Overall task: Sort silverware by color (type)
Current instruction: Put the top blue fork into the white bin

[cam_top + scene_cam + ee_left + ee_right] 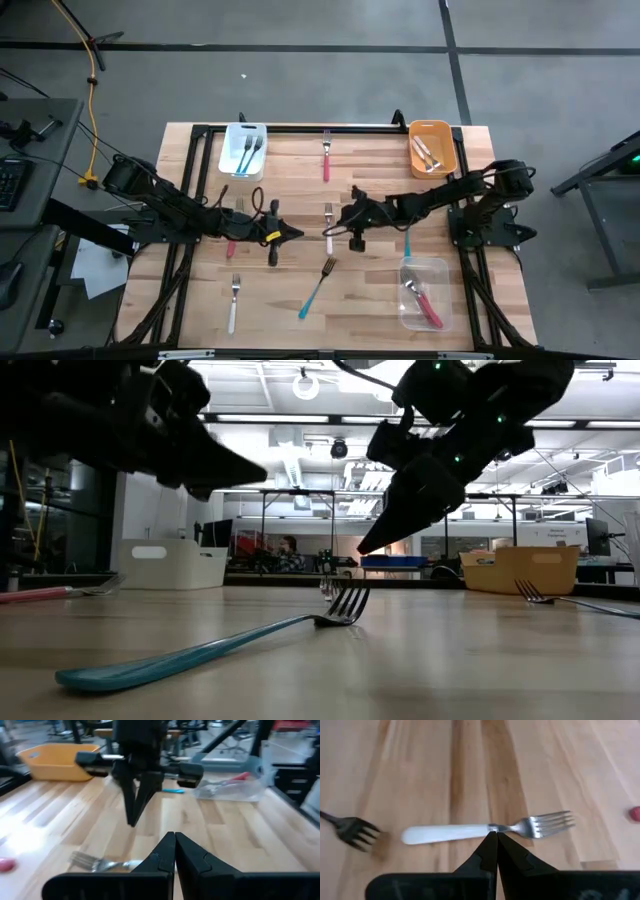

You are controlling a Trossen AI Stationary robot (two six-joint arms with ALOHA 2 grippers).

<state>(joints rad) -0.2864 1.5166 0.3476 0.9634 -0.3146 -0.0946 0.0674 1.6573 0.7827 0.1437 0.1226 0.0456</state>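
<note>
A white-handled fork lies flat on the wooden table near its middle, tines toward the far edge. My right gripper is shut and hangs just above the fork's neck; in the low view it stands clear of the table. My left gripper is shut and empty, a little to the left of that same fork, pointing at the right gripper. More silverware lies loose: a teal fork, a red-pink fork, another white one and a teal one.
A white bin with dark forks stands at the far left, and an orange bin with forks at the far right. A clear bin holding red-handled forks is at the near right. A black frame edges the table.
</note>
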